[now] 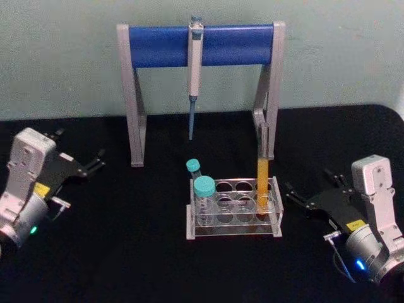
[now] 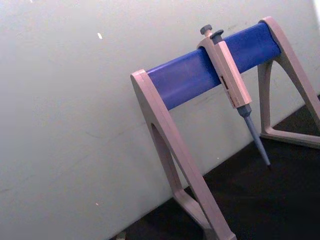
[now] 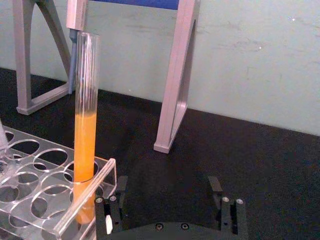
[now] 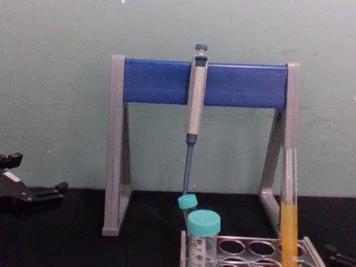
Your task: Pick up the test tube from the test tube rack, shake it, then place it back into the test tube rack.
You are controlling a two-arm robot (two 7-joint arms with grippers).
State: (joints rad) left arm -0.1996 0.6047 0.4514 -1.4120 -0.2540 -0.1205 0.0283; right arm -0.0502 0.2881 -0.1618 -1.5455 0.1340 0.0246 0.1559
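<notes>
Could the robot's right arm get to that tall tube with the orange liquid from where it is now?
Probably yes. The right gripper sits open on the table just beside the test tube rack, and the test tube stands upright at the rack's near right end, nothing between them.

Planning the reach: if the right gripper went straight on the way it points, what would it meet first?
Probably the right leg of the pipette stand, past the right end of the low clear plastic test tube rack; the open right gripper points there, depth uncertain.
</notes>
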